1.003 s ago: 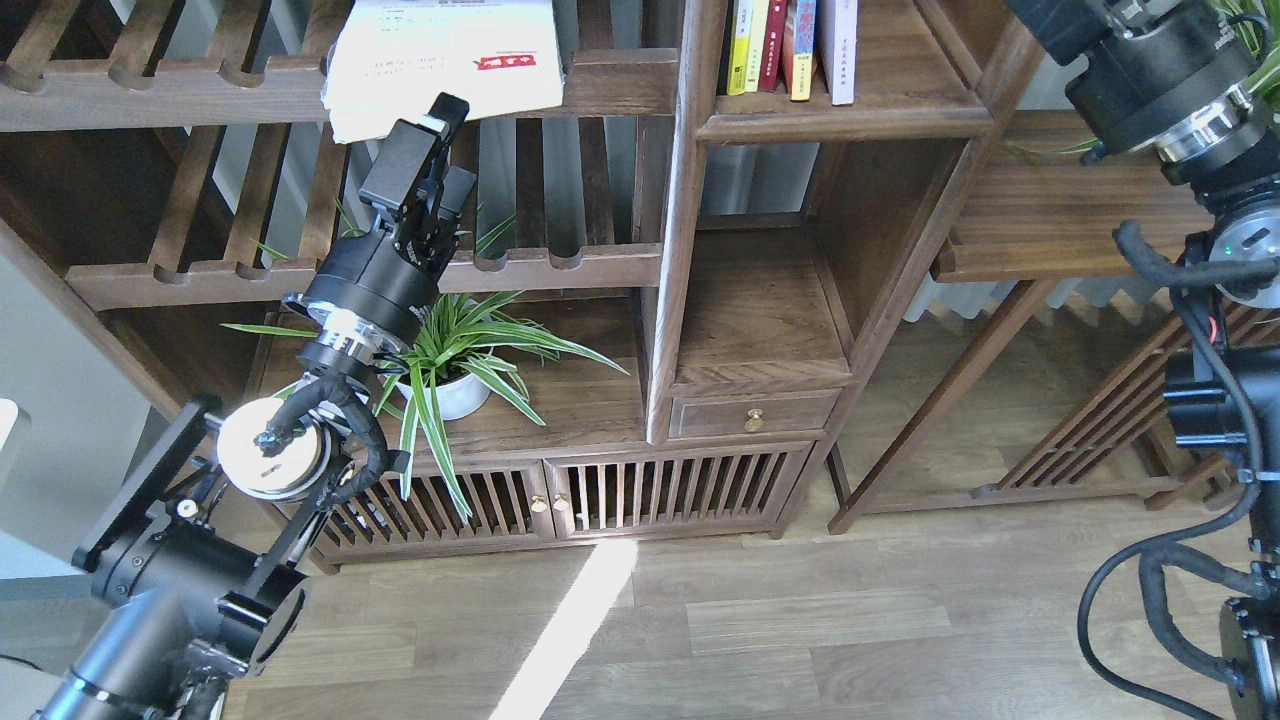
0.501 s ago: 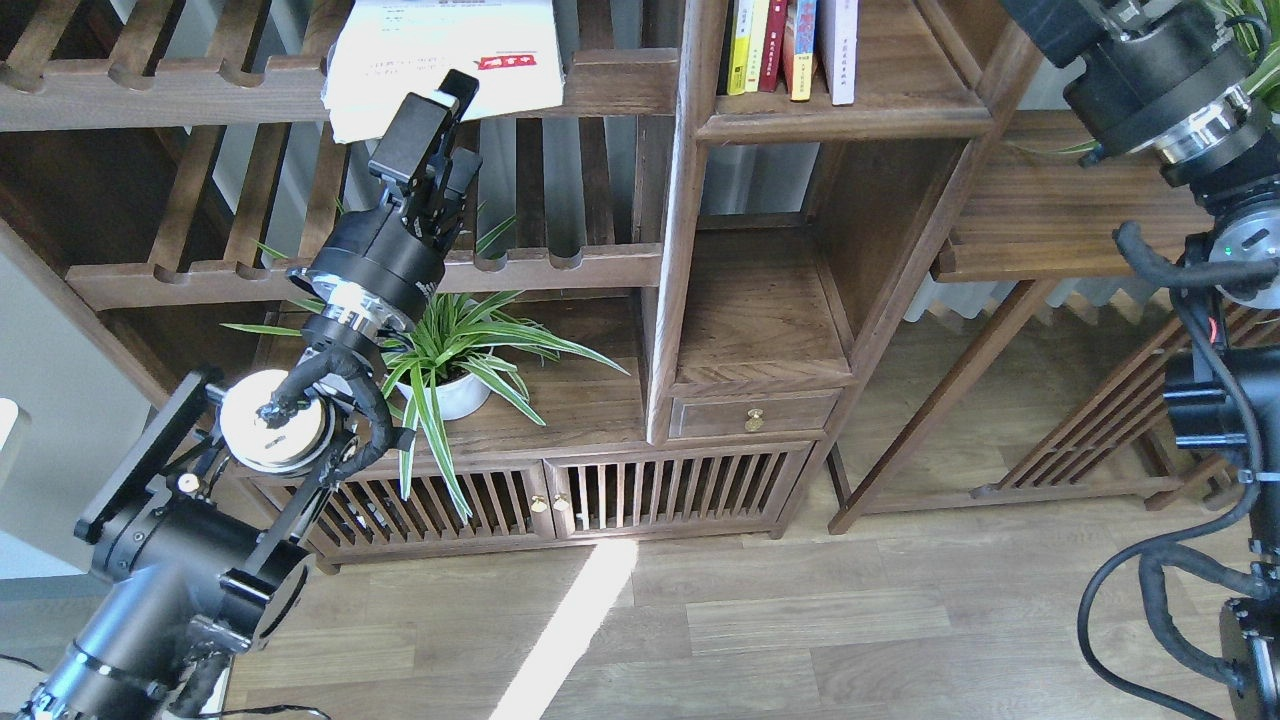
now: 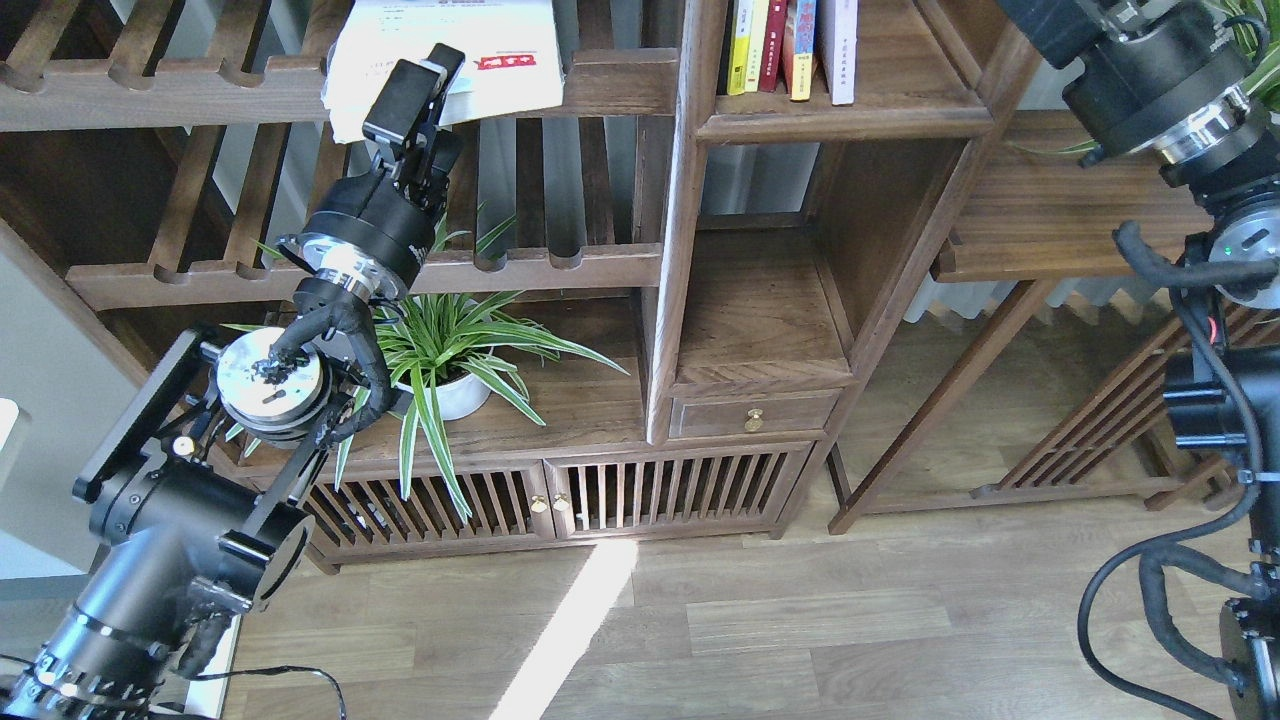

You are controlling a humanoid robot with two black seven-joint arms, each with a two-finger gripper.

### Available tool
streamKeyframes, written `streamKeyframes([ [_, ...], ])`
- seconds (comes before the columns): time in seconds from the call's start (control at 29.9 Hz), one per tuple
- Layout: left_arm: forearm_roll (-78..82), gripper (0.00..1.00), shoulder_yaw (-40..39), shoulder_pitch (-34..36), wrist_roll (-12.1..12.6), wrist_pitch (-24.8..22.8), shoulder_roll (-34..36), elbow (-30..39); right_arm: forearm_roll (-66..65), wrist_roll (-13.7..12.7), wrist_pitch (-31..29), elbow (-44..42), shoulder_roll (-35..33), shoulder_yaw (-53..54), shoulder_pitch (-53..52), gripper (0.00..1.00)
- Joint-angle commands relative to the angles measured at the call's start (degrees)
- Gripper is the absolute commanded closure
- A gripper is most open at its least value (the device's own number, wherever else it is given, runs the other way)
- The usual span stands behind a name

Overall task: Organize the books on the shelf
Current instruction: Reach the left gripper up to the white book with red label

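Note:
A large white book with a red rectangular mark (image 3: 470, 40) lies flat on the top slatted rack and overhangs its front rail. My left gripper (image 3: 425, 105) reaches up to the book's front edge. Its upper finger (image 3: 405, 95) lies over the edge and its jaws look parted with nothing held. The shelf, a narrow dark-brown compartment with a solid plank board (image 3: 760, 310), stands to the right. The compartment above it holds several upright books (image 3: 790, 45), among them a dark red spine and a pale one. My right gripper is out of view above the frame.
A spider plant in a white pot (image 3: 450, 395) sits on the wide board under my left arm. Slatted racks (image 3: 560, 265) lie behind the arm. A small drawer (image 3: 752, 415) and slatted cabinet doors (image 3: 600, 495) are below. My right arm (image 3: 1180, 110) fills the right edge.
My left gripper has moved only a little, at the white book's front edge. The book and the right arm have not moved.

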State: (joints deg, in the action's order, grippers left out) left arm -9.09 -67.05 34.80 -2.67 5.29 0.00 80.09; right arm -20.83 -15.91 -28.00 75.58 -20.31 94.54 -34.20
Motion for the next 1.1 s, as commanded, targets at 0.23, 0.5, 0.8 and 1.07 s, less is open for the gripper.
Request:
streamKeyframes([
  [0.23,-3.91,0.03,0.95,5.71,-2.34,-0.46,0.00,-6.79,0.00,0.00,0.00,0.00,-0.17,0.03,-0.25,0.03],
  [0.5,-5.77,0.03,1.75,6.42,-3.13,-0.63,0.00,-8.20,0.00,-0.09,0.00,0.00,-0.17,0.12,-0.25,0.03],
  [0.8,-5.94,0.06,1.48,6.33,-5.24,-0.63,0.00,-8.20,0.00,-0.09,0.00,0.09,-0.44,0.03,-0.25,0.03],
  [1.07,-6.38,0.18,1.39,5.89,-5.51,-0.72,0.00,-7.58,-0.08,-0.09,0.00,0.00,-0.61,0.03,-0.25,0.03],
])
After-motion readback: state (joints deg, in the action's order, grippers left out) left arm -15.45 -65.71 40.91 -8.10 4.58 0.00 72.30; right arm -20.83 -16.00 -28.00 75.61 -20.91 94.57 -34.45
